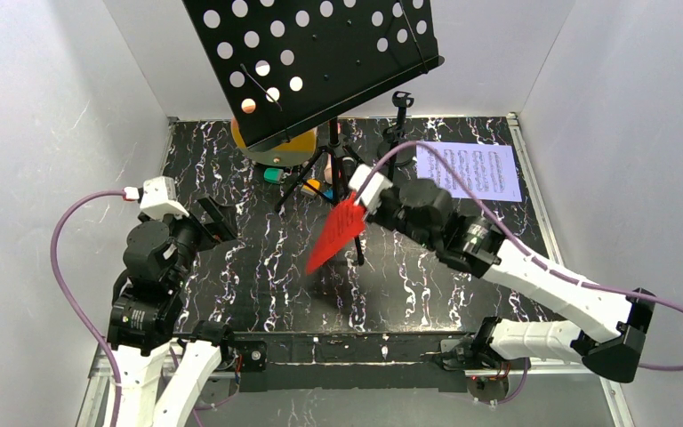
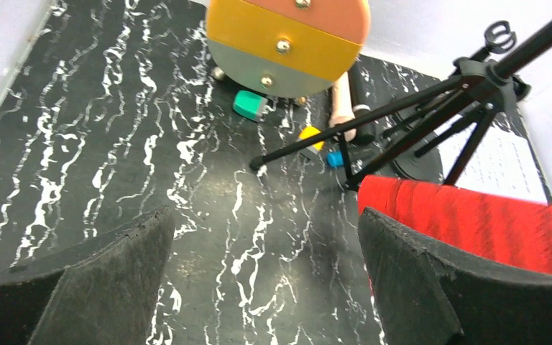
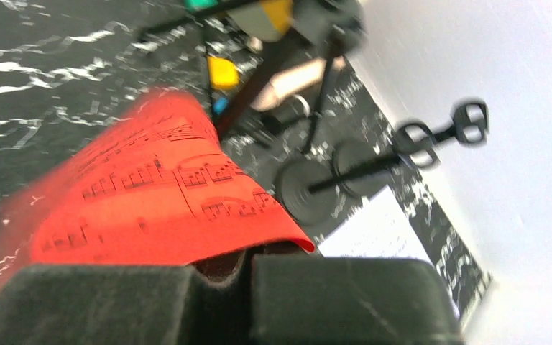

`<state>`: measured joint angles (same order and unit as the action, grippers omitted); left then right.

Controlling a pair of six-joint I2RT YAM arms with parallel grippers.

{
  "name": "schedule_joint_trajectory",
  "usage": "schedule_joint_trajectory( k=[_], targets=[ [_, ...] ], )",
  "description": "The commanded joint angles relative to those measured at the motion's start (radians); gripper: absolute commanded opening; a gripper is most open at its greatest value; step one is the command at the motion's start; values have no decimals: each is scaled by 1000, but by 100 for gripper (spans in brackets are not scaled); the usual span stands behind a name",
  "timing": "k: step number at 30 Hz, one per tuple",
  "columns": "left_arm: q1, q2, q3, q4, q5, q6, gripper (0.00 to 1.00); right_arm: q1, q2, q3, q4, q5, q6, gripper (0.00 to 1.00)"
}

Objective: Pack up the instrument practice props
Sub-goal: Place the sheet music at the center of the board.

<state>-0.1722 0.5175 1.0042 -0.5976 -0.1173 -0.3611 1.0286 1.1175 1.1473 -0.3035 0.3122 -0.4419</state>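
Big black music rack (image 1: 320,62) looms closest, up at the back. Right gripper (image 3: 248,262) is pinching the one red sheet-music page (image 3: 158,194) just in front of the rack's legs. Left gripper (image 2: 264,223) is spread wide, holding nothing, with the red page right beside it. One white page (image 1: 469,173) lies flat at back right, with two mic holders (image 3: 302,190) next to it.

From above, you lose the music rack (image 1: 320,62) at its upper end, which runs off the top edge. Its plate covers most of the yellow round disc (image 1: 295,148) behind it. One of the rack's legs crosses the cream microphone (image 2: 343,100), and the coloured pieces (image 2: 248,104) beside those legs are too small to identify. The red sheet (image 3: 158,201) blurs at the end farthest from the rack. You cannot read the print on the white sheet (image 1: 469,172) beside the rack's foot.
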Motion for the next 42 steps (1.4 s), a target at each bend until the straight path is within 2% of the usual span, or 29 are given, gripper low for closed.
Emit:
schedule_joint_trajectory(
  k=[1,10,18,28,34,42],
  targets=[
    [2,-36,-31,12,-100,70,98,-158,10,128,-214,-14,141,1],
    [-42,-89,-129,62,-146,83,99,-444,129,352,-406,-21,183,1],
    [-103,-123,-205,126,-162,68,98,-550,153,435,-393,-21,249,1],
    [-144,-157,-269,178,-148,80,98,-719,312,503,-477,32,322,1],
    [-180,-199,-271,168,-199,112,98,-823,396,578,-495,91,349,1],
    [-227,-240,-289,170,-211,120,98,-916,594,775,-458,320,310,1]
  ],
)
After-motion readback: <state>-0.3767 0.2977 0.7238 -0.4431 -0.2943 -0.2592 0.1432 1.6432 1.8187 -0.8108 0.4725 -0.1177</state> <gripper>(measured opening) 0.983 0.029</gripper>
